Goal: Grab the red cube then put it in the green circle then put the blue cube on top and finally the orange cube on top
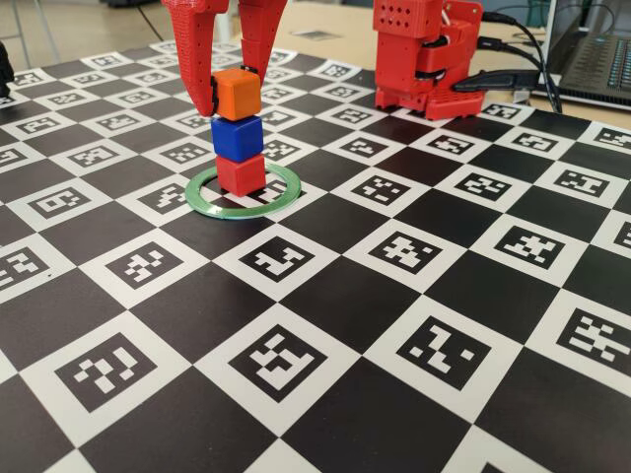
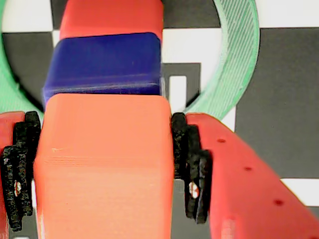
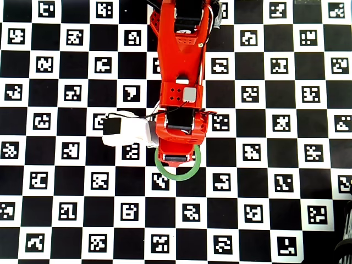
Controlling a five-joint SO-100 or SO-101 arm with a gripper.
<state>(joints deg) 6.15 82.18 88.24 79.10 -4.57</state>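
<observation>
Black-and-white marker checkerboard (image 1: pixel 325 325) covers the table, laptop (image 1: pixel 592 49) behind. Gripper (image 1: pixel 235 94) clamped on orange cube (image 1: pixel 237 96), stacked over blue cube (image 1: pixel 237 137), red cube (image 1: pixel 241 174), inside green circle (image 1: pixel 212 209).

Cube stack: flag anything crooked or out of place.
Slightly askew: the blue cube sits twisted on the red cube, corners not lined up. The orange cube on top is in the hand. Nothing fallen.

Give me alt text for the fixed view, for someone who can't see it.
A red gripper closes around an orange cube topping a stack: blue cube in the middle, red cube at the bottom, inside a green circle on a black-and-white marker board.
</observation>
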